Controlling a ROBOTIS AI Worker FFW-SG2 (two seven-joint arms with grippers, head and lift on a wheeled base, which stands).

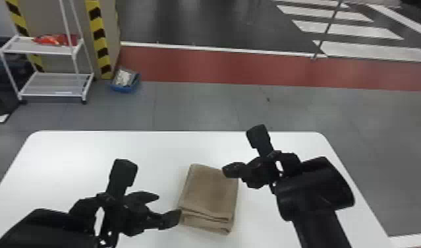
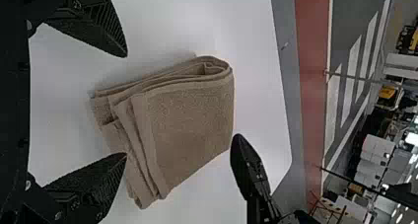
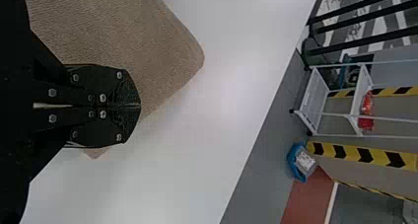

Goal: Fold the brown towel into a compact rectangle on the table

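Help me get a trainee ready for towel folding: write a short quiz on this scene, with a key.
1. True or false: the brown towel lies spread out in a single layer.
2. Which stands open? (a) the right pincer (b) the left pincer (c) both
3. Fill in the colour: the towel rests on a ____ table.

Key: 1. false; 2. b; 3. white

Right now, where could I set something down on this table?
The table is bare at far left, between the left gripper and the far edge. So is the strip between the towel and that edge. Around the towel it's crowded: left gripper by its left side, right gripper at its far right corner.
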